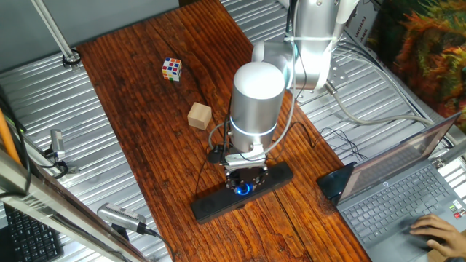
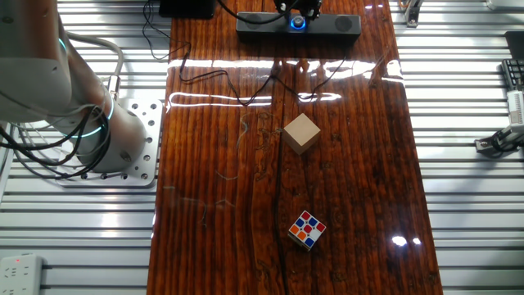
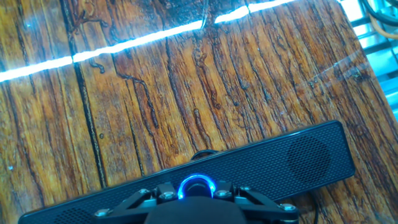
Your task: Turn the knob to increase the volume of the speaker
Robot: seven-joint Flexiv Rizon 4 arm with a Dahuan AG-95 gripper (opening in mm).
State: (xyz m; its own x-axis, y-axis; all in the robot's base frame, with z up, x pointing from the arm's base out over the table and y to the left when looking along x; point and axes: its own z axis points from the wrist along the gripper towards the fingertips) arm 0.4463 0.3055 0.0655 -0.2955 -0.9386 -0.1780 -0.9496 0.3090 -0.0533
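The long, narrow black soundbar speaker (image 1: 242, 191) lies flat on the dark striped wooden tabletop (image 1: 145, 109), near one end of the board, its long axis running across the board's width. The small round knob ringed in glowing blue light (image 3: 196, 186) sits at the middle of the bar.

The black two-finger tool (image 1: 244, 180) hangs straight down over that knob, so the knob lies directly below it, between the fingers, not off to either side. In the hand view the dark finger linkages flank the blue ring on both sides. Whether the fingers are actually pressing on the knob or standing slightly off it, I cannot tell.

Because the arm's vertical axis appears to line up with the knob's own axis, the coming twist looks like a pure wrist rotation with no sideways travel.

Well apart on the tabletop sit a plain wooden cube (image 1: 199, 116) and a multicoloured puzzle cube (image 1: 171, 69).
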